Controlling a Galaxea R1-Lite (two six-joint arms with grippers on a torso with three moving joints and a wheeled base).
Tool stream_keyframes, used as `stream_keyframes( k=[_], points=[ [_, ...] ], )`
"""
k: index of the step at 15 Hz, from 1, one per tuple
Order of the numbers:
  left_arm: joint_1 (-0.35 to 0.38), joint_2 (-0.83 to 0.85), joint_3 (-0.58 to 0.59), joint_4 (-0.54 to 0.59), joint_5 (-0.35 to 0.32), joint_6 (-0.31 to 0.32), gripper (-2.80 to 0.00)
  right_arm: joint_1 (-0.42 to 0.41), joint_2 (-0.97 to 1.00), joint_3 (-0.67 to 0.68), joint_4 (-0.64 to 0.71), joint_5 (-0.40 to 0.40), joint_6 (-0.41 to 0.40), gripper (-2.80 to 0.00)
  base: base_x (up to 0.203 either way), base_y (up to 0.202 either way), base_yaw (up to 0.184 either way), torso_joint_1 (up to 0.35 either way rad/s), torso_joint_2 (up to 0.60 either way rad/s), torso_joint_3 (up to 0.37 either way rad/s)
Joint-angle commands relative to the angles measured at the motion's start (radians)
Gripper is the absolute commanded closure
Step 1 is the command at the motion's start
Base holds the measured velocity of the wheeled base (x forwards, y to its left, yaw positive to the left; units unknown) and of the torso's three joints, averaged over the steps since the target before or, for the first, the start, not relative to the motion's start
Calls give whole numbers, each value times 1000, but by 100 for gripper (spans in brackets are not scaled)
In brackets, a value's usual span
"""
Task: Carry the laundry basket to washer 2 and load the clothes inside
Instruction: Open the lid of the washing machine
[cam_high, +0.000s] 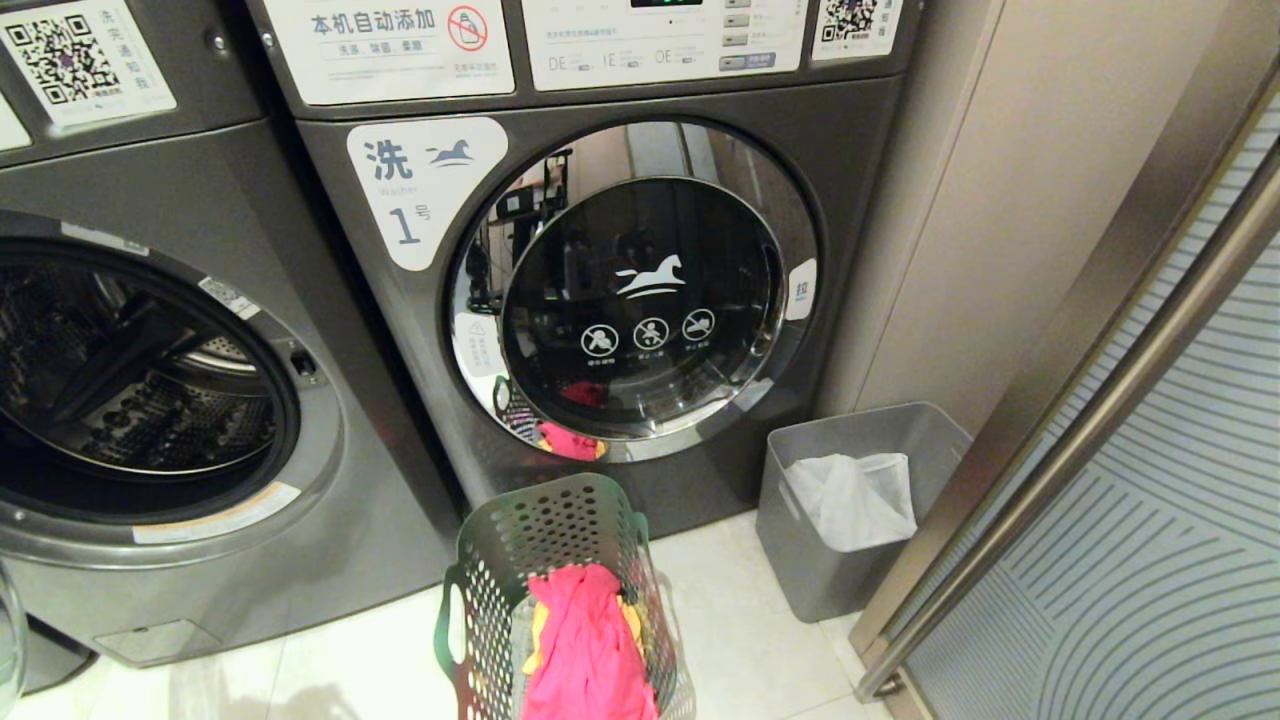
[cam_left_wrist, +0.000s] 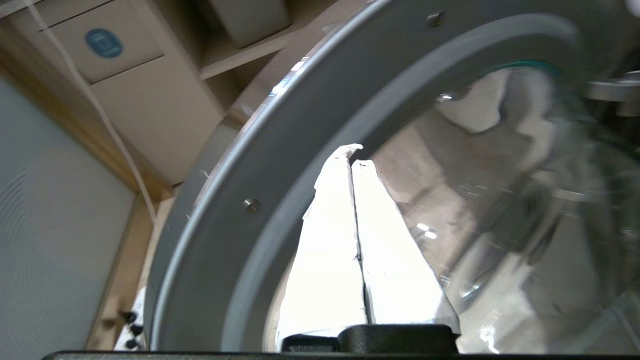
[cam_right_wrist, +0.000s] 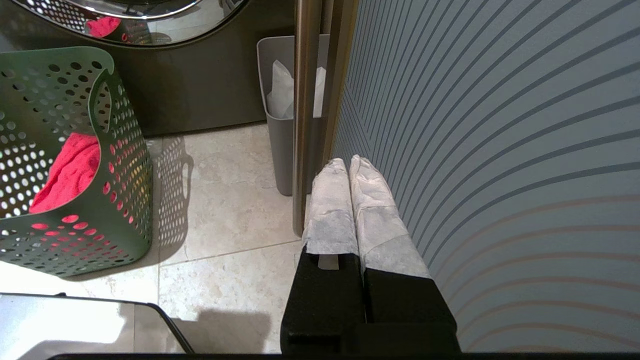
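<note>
The laundry basket (cam_high: 560, 590) is parked on the floor at six o'clock, pink clothes (cam_high: 585, 640) inside; the open drum, presumably washer 2 (cam_high: 150, 390), gapes at nine o'clock. The left gripper (cam_left_wrist: 354, 156) is pressed shut, empty, beside the door glass; fingers should be opened before a garment is reached for. The right gripper (cam_right_wrist: 348, 162) is parked, likewise shut and empty.

Left washer drum (cam_high: 130, 390) mouth open; basket (cam_high: 560, 560) on floor before shut washer 1 door (cam_high: 640, 290); grey bin (cam_high: 850, 500) beside.

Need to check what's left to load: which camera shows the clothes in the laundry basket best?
Head view: it looks down into the laundry basket at the clothes. Right wrist view shows some pink through the open top and the wall; left wrist view shows none.
</note>
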Motion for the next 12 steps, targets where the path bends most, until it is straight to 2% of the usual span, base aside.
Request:
stream_keyframes(
  k=[1,8,9,12],
  points=[
    [57,83,-22,-3,7,1,0,0,0,0,1,0,0,0,0,0,0,0,0,0],
    [124,165,-85,-6,4,-4,0,0,0,0,1,0,0,0,0,0,0,0,0,0],
    [150,180,-110,-8,4,-4,0,0,0,0,1,0,0,0,0,0,0,0,0,0],
    [297,259,-222,-11,1,-7,0,0,0,0,1,0,0,0,0,0,0,0,0,0]
  ],
)
